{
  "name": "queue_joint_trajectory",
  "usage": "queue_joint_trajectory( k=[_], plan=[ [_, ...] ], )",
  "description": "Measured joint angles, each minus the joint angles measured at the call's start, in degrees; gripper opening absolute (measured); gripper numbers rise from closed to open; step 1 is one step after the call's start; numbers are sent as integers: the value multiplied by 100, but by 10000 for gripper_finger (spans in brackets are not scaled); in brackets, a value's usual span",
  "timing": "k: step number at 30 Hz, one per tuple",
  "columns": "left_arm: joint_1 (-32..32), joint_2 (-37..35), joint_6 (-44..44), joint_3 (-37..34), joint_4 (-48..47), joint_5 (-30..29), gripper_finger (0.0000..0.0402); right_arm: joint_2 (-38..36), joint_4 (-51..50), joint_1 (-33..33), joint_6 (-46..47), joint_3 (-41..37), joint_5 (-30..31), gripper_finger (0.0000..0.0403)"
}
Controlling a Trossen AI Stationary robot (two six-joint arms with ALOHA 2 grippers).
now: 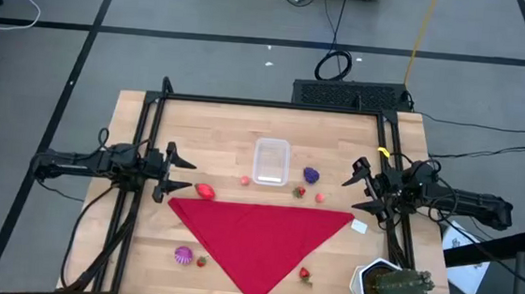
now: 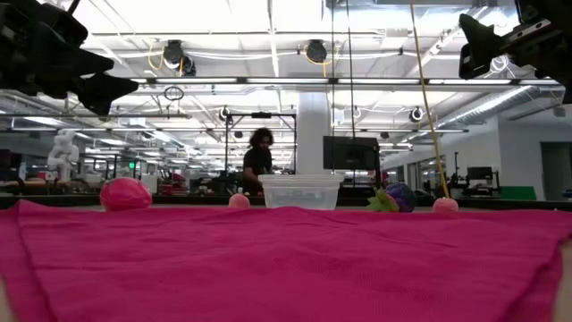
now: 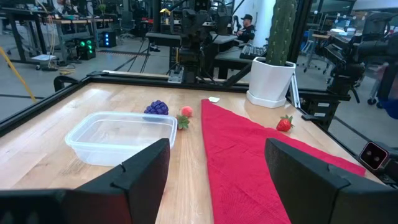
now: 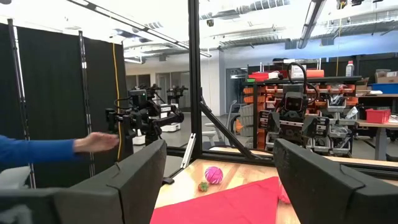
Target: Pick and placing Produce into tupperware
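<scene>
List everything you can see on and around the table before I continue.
tupperware: one, clear, empty, mid-table
cloth: one, red, triangular, beside the tupperware
purple fruit: one, right of the tupperware
red fruit: one, at the cloth's left corner
small pieces: three, pink to red, between tupperware and cloth
magenta ball: one, left of the cloth, next to a small red piece
strawberry: one, red, at the cloth's right edge
cactus: one, green, white pot, table corner near the right arm
sleeve: one, blue, a person's, beyond the table
left gripper: jaws open, empty
right gripper: jaws open, empty
</scene>
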Motion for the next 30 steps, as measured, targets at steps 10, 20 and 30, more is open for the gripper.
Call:
queue_joint_trajectory(
  k=[10, 20, 30],
  plan=[
    [1, 0, 0, 0, -1, 1, 271, 1, 386, 0, -201, 0, 2, 290],
    [0, 0, 2, 1, 4, -1, 271, 0, 730, 2, 385, -2, 0, 290],
    [-1, -2, -152, 1, 248, -243, 271, 2, 729, 2, 431, -2, 26, 290]
  ],
)
